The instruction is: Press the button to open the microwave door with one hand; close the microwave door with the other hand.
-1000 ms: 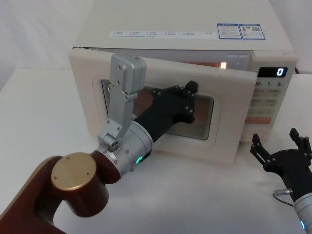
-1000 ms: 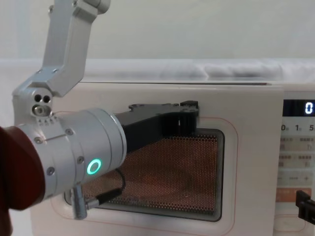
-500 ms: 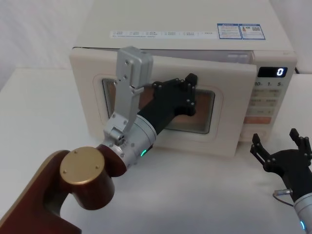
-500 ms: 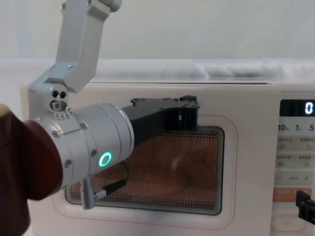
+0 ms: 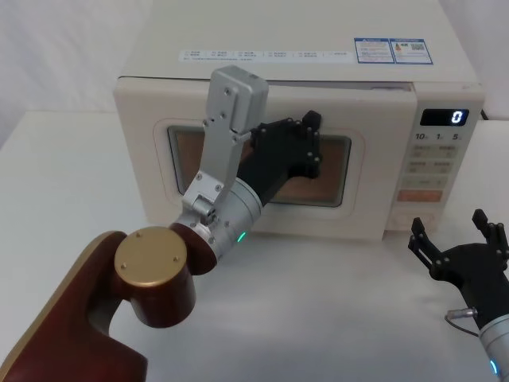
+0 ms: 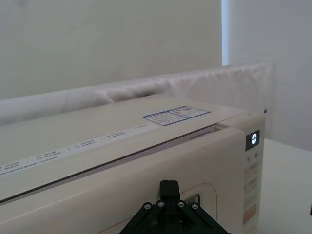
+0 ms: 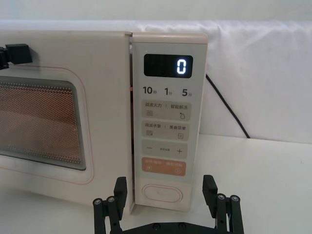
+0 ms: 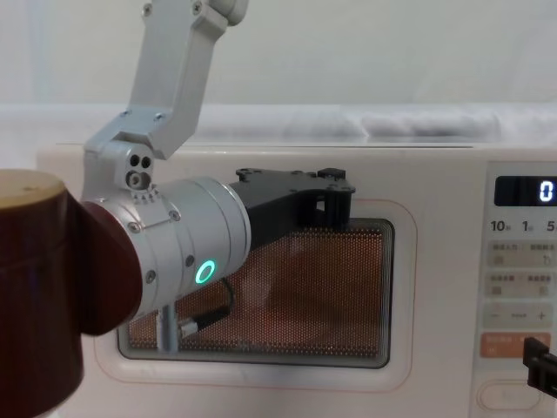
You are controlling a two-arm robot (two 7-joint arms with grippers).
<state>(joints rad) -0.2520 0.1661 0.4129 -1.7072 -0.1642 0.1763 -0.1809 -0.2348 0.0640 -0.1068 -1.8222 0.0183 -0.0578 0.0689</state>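
I am working the left gripper (image 5: 306, 143) against the microwave door (image 5: 151, 179) — its black fingertips are resting on the cream frame just above the dark window (image 5: 184, 151), toward the window's right half. Whether its fingers are spread or pressed together I cannot tell; they read as one black block from the head and chest views. It is gripping nothing, only leaning on the panel.

The door is lying nearly flush with the body. From the right wrist view a thin gap is showing along its free edge, just beside the control panel (image 7: 168, 117), so I am judging the latch not yet seated.

Handling, as I judge it: the door is a stiff, light, hinged panel, swinging easily until the latch bites and then needing a firm, short shove. The face is smooth and slick, so a flat push is suiting it better than any pinch. The best contact is lying to the right of where the gripper now sits, near the free edge, on the cream frame rather than the window mesh.

Further right, the right gripper (image 5: 460, 239) is hovering low over the table (image 5: 334, 318), fingers spread and empty — the button (image 7: 161, 192) is sitting just ahead of it, at the foot of the panel.
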